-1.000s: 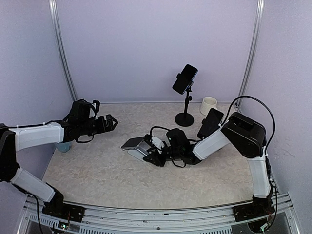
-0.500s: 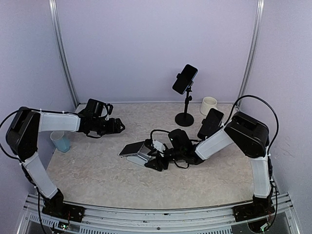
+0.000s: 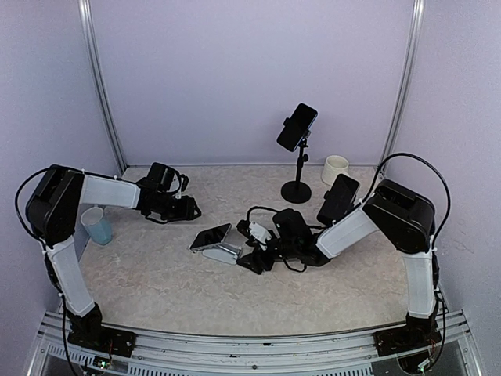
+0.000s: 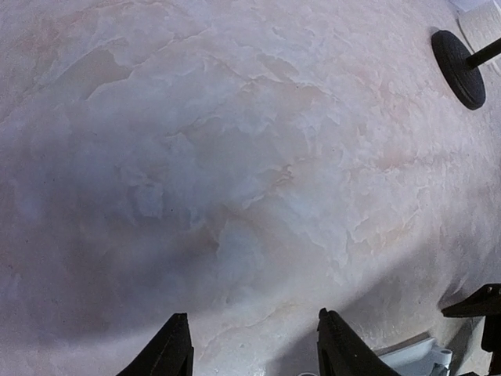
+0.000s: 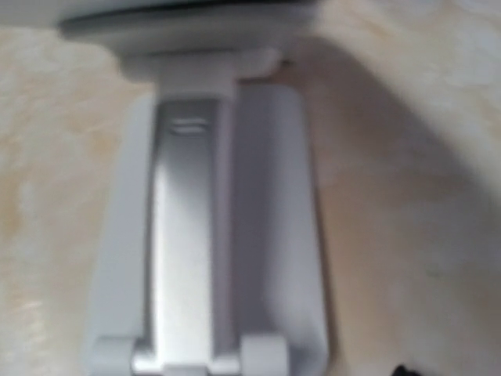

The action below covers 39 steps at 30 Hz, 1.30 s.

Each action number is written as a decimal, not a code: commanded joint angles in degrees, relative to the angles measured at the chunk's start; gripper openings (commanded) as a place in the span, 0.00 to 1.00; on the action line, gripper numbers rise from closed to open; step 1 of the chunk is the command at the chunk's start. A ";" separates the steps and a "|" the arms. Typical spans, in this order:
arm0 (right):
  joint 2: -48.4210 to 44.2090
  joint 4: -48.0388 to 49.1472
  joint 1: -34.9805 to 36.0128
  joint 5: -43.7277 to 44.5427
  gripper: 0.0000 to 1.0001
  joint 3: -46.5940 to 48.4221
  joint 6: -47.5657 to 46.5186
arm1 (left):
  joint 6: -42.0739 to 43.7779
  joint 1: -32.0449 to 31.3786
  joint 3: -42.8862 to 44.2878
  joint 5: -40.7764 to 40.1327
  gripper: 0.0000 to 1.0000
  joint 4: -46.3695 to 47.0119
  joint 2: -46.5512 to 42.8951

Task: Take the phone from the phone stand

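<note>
A phone [image 3: 210, 236] lies tilted, screen up, on a silver folding phone stand [image 3: 228, 251] in the middle of the table. My right gripper [image 3: 249, 258] is right behind the stand. The right wrist view is filled by the stand's back [image 5: 196, 235], with the phone's edge [image 5: 188, 19] at the top. Only a black fingertip [image 5: 403, 370] shows there, wide of the stand, so the jaws look open around it. My left gripper [image 3: 190, 210] [image 4: 254, 352] is open and empty, low over bare table just left of the phone.
A second phone [image 3: 297, 127] is clamped on a black tripod stand [image 3: 296, 190] at the back; its base shows in the left wrist view [image 4: 458, 66]. A third dark phone [image 3: 338, 198] stands behind my right arm. A white cup [image 3: 335, 168] and blue cup [image 3: 98, 225] stand nearby.
My left arm has swung in from the left edge toward the phone. The stand with the phone has shifted slightly left, with my right gripper behind it.
</note>
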 commanded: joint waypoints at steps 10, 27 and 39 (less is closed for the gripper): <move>-2.91 2.31 -2.77 4.43 0.80 -2.25 3.10 | 0.73 0.26 1.91 -0.70 0.47 -1.68 3.29; 0.51 0.67 4.31 10.51 1.00 1.18 7.10 | 4.29 -0.64 5.38 -0.70 0.29 -4.40 7.32; 3.78 -1.72 4.34 15.12 1.00 3.62 7.26 | 4.60 -2.47 1.40 -3.88 0.11 -4.93 6.15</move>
